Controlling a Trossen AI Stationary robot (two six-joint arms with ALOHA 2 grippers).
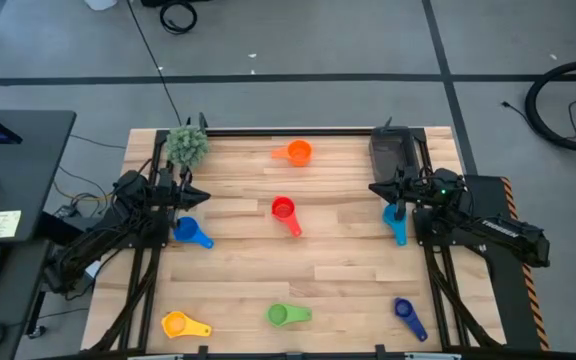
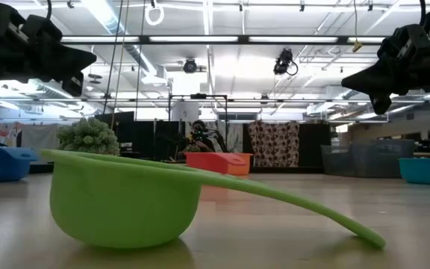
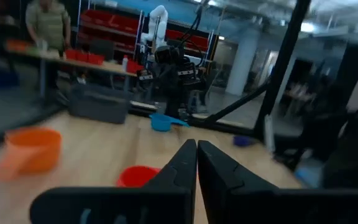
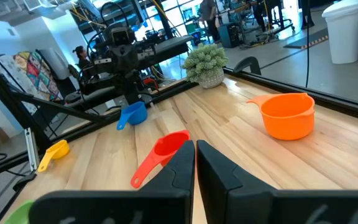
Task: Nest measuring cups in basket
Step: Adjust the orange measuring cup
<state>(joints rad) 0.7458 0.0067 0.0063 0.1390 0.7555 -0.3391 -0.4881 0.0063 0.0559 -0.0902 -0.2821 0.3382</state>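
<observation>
While the desk [image 1: 348,250] carries everything, the basket [image 1: 389,150] sits at its far right corner, empty. Seven measuring cups [image 1: 286,213] lie scattered, none nested. Left claw [image 1: 202,195] and right claw [image 1: 376,187] hover, fingers pressed together, holding nothing.

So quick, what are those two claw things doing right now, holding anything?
Left gripper: fingers shut, holding nothing.
Right gripper: fingers shut, holding nothing.
</observation>
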